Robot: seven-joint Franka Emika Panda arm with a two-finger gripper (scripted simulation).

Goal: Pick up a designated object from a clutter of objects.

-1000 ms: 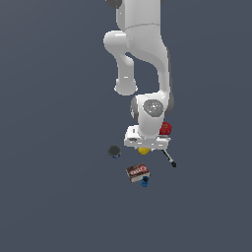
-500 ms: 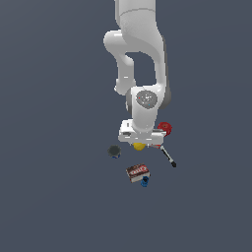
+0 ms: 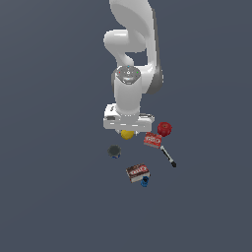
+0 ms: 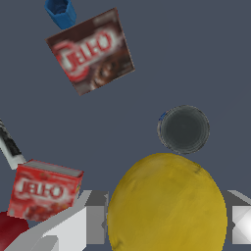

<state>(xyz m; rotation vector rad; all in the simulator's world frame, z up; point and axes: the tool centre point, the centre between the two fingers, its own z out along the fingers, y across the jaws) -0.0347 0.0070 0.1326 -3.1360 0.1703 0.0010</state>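
Observation:
The yellow ball (image 3: 127, 134) sits between the fingers of my gripper (image 3: 127, 131), which is shut on it and holds it above the floor. In the wrist view the ball (image 4: 166, 203) fills the space between the white fingers (image 4: 68, 230). The clutter lies below and to the exterior view's right: a red round piece (image 3: 164, 129), a red labelled box (image 3: 152, 140), a pen-like stick (image 3: 168, 156), a dark grey disc (image 3: 114, 150), a brown labelled box (image 3: 137, 172) and a blue piece (image 3: 144, 182).
The wrist view shows the brown box (image 4: 91, 50), blue piece (image 4: 60, 12), grey disc (image 4: 183, 129), red box (image 4: 44, 190), red round piece (image 4: 10, 230) and the stick's tip (image 4: 10, 144) on the plain dark grey floor (image 3: 54, 197).
The gripper has moved up and toward the exterior view's left with the yellow ball in it. The other objects have not moved.

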